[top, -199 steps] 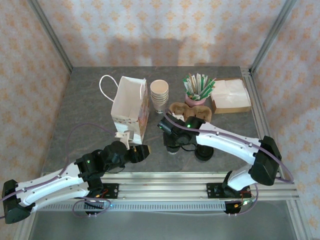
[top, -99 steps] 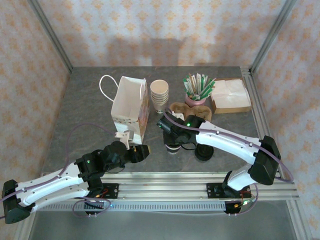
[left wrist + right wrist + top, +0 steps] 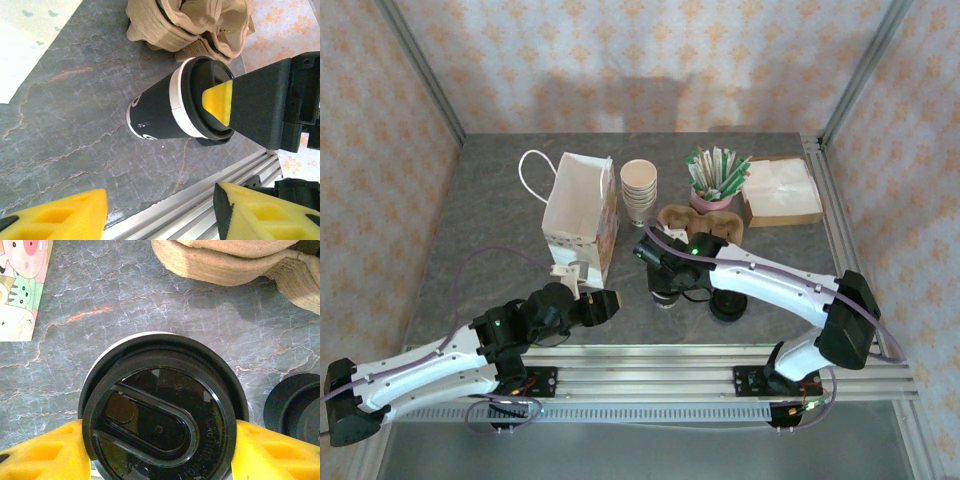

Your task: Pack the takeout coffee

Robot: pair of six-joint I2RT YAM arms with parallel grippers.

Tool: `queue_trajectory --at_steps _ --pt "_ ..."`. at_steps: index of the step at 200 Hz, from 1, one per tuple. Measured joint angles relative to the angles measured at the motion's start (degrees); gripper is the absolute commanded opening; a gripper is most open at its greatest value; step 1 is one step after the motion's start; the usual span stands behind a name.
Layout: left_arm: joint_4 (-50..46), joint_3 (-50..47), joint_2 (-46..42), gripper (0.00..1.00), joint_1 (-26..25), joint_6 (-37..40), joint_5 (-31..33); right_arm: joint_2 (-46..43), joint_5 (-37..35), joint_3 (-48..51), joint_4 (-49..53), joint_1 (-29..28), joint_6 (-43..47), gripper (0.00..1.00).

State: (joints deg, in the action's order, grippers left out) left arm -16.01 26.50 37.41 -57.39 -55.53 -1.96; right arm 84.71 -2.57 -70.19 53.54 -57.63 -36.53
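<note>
**benchrat:** What step is this? From up top the left gripper [image 3: 608, 302] hangs low at the near edge of the table [image 3: 500, 220], jaws apart, nothing between them.

**lidwatcher:** Looks like the grasp to me. The right gripper [image 3: 665, 288] is down over the takeout coffee [image 3: 160, 107], just right of the left one. Its wrist view has a yellow finger [image 3: 42, 452] tight against each side of the black lid [image 3: 159, 425], so I'd call it clamped on the cup up at the lid. Can't tell if the base has left the stone.

**benchrat:** Which way is the cup sitting?

**lidwatcher:** Upright. Long axis vertical, lid up, dark body below a white band. The loose black lids [image 3: 728, 305] are just to its right.

**benchrat:** And next?

**lidwatcher:** My guess is a straight lift, keeping it plumb so nothing sloshes, then a carry away from the arms. The pulp cup carrier [image 3: 705, 222] is just beyond, and the paper bag [image 3: 582, 205] stands open-topped beyond and to the left. Can't say which one it goes to. Either way it needs a vertical drop-in, clear of the stack of lidless cups [image 3: 638, 188] between them. The stirrer pot [image 3: 713, 178] and napkins [image 3: 780, 192] sit at the back right, out of the way.
</note>
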Motion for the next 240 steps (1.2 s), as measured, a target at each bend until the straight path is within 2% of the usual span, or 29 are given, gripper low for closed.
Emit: queue_trajectory --at_steps 240 --pt "-0.1 0.0 0.3 0.59 0.0 0.0 1.0 -0.9 -0.2 1.6 -1.9 -0.1 -1.1 0.63"
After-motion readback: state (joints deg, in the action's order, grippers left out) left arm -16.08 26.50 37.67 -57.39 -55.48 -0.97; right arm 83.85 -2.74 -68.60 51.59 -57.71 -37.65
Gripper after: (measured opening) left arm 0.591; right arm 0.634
